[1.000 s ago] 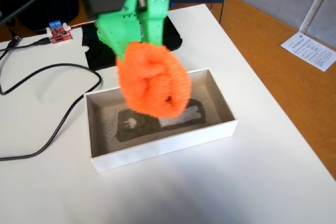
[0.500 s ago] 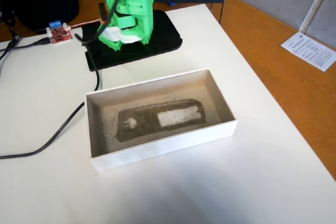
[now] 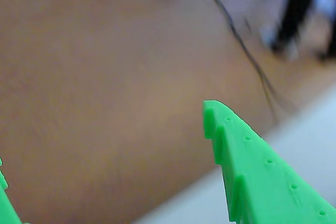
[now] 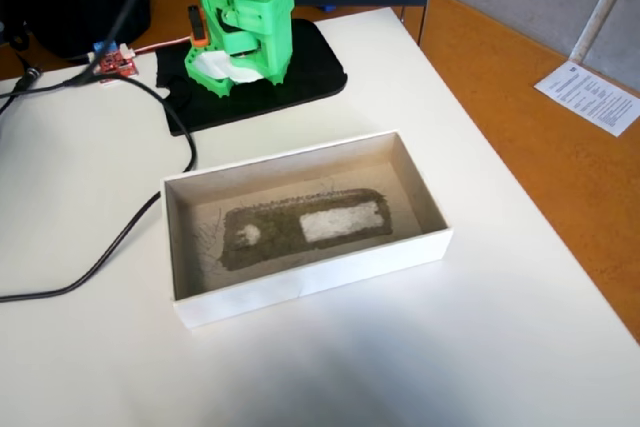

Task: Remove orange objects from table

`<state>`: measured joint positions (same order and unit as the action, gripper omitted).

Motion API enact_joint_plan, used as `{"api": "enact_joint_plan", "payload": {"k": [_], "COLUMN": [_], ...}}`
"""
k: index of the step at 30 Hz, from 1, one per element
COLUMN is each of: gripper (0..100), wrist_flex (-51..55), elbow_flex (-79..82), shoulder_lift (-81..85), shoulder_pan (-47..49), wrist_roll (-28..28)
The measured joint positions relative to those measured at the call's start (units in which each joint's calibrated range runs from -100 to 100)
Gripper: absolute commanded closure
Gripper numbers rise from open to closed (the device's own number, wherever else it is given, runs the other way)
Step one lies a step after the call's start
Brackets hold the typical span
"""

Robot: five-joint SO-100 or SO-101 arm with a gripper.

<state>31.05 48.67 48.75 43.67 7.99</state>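
Observation:
No orange objects show in either view. In the wrist view my gripper (image 3: 105,135) is open, its two green fingers (image 3: 252,171) spread wide with nothing between them. Behind them lies blurred orange-brown floor, with a white strip at the lower right. The fixed view shows the white table (image 4: 500,347) and the green arm base (image 4: 245,17), while the gripper itself is out of that frame.
A shallow white box (image 4: 310,287) with a grey-stained bottom sits mid-table. Behind it, a black base plate (image 4: 310,72) carries the arm. A red circuit board (image 4: 112,65) and black cables (image 4: 110,247) lie on the left. A paper sheet (image 4: 590,97) lies on the floor at right.
The gripper held the orange bundle over the box, then swung up and to the right. The bundle last showed at the frame's top right corner and is now gone from view.

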Motion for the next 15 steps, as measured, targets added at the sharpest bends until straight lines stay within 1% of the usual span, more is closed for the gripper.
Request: {"api": "enact_joint_plan", "payload": {"k": [6, 8, 11, 13, 15], "gripper": [58, 58, 58, 58, 58], "wrist_flex": [7.15, 14.31, 27.72, 34.67, 43.12], "elbow_flex": [22.39, 28.38, 34.19, 37.47, 40.19], "shoulder_lift": [8.39, 13.39, 22.68, 30.98, 36.79], "shoulder_pan": [-26.9, -33.7, -40.1, -41.82, -43.95], "wrist_roll": [-0.78, -0.93, -2.2, -3.66, -6.45]}}
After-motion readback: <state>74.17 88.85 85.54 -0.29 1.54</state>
